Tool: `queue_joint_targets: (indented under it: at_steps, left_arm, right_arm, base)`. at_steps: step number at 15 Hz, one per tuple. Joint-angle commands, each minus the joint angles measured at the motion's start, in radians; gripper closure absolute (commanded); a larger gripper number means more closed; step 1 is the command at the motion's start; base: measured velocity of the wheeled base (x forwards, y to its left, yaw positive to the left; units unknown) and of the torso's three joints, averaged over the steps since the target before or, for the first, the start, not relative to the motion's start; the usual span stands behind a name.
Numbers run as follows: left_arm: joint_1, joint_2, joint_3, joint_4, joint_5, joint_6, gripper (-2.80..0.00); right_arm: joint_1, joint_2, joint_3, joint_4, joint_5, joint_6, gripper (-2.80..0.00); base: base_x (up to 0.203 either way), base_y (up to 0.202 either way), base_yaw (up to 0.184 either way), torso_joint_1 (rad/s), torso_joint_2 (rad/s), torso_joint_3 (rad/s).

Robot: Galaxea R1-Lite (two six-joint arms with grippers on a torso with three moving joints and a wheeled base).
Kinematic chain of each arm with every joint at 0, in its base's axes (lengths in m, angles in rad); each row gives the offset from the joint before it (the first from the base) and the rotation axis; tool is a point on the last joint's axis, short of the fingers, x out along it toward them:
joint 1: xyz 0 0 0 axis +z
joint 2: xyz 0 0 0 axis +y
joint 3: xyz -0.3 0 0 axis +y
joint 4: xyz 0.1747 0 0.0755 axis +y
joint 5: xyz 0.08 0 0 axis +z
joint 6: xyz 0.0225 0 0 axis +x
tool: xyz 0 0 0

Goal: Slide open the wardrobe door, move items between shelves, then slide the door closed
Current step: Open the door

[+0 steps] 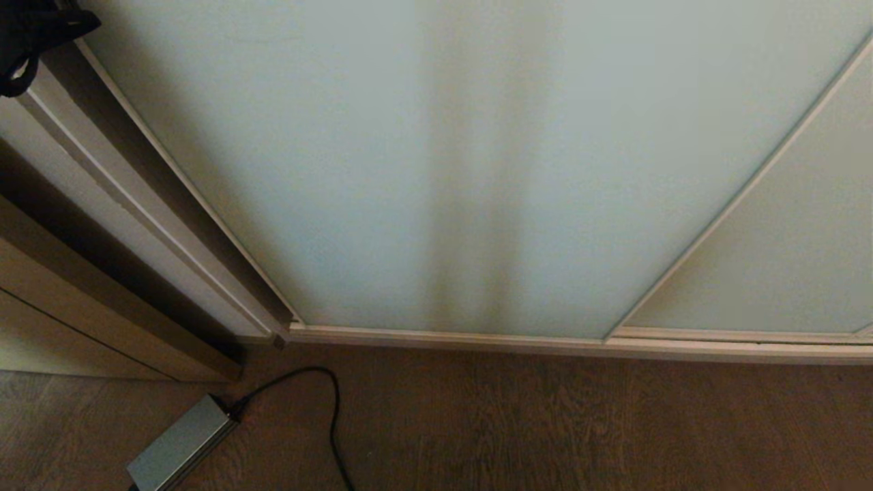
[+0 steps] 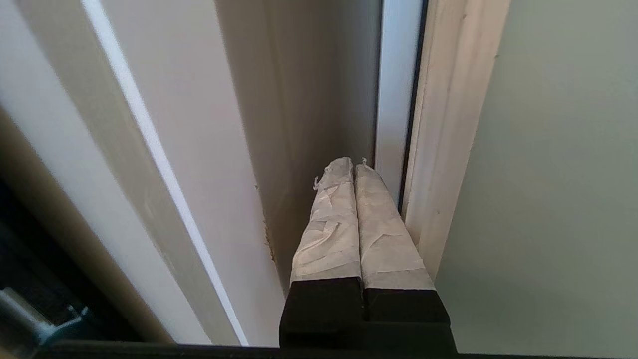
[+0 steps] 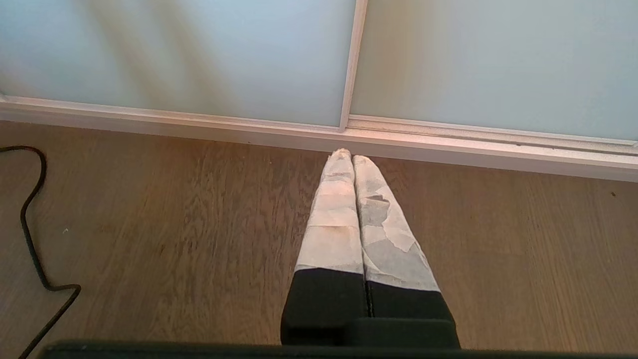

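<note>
Before one sliding wardrobe door [image 1: 436,170], two closed claws.

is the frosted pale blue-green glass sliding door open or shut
Shut or nearly: frosted pale blue-green glass sliding door spans the opening, its off-white frame against the beige side frame.

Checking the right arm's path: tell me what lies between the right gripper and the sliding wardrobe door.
Right wrist view: only bare wooden floor and the off-white bottom rail lie between the right gripper and the sliding wardrobe door.
</note>
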Motion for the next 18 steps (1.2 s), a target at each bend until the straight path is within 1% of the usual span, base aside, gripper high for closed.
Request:
queue_joint_targets:
  at_steps: [1,3,5,7,8,10,11,12,13,18]
  left_arm:
    - [0.0,0.004,0.0,-0.002,-0.023,0.0,0.0]
    - [0.0,0.007,0.005,-0.003,-0.043,-0.001,0.0]
    - [0.0,-0.012,0.008,0.003,-0.069,-0.022,0.0]
    - [-0.002,-0.065,0.02,0.053,-0.102,-0.045,0.0]
    - [-0.002,-0.093,0.03,0.083,-0.124,-0.065,0.0]
    - [-0.004,-0.17,0.056,0.177,-0.2,-0.124,0.0]
    - [-0.006,-0.194,0.064,0.205,-0.237,-0.146,0.0]
    - [-0.009,-0.207,0.074,0.219,-0.267,-0.16,0.0]
    - [-0.011,-0.212,0.084,0.22,-0.284,-0.162,0.0]
    - [-0.013,-0.199,0.101,0.211,-0.291,-0.162,0.0]
  right_arm:
    - [0.0,-0.002,0.0,-0.001,0.0,0.001,0.0]
    - [0.0,-0.002,0.0,-0.001,0.0,0.001,0.0]
    - [0.0,-0.002,0.0,-0.001,0.0,0.001,0.0]
    - [0.0,-0.002,0.0,-0.001,0.0,-0.001,0.0]
    - [0.001,-0.002,0.0,-0.001,0.0,0.001,0.0]
    - [0.0,-0.002,0.0,0.001,0.0,-0.001,0.0]
    - [0.0,-0.002,0.0,0.001,0.0,-0.001,0.0]
    - [0.0,-0.002,0.0,-0.001,0.0,-0.001,0.0]
    - [0.0,-0.002,0.0,-0.001,0.0,0.001,0.0]
    - [0.0,-0.002,0.0,0.0,0.0,0.001,0.0]
  base:
    - [0.0,0.0,0.0,0.0,0.0,0.0]
    - [0.0,0.0,0.0,0.0,0.0,0.0]
    - [0.0,0.0,0.0,0.0,0.0,0.0]
    - [0.0,0.0,0.0,0.0,0.0,0.0]
    - [0.0,0.0,0.0,0.0,0.0,0.0]
    - [0.0,0.0,0.0,0.0,0.0,0.0]
    - [0.0,0.0,0.0,0.0,0.0,0.0]
    - [0.0,0.0,0.0,0.0,0.0,0.0]
    - [0.0,0.0,0.0,0.0,0.0,0.0]
    - [0.0,0.0,0.0,0.0,0.0,0.0]
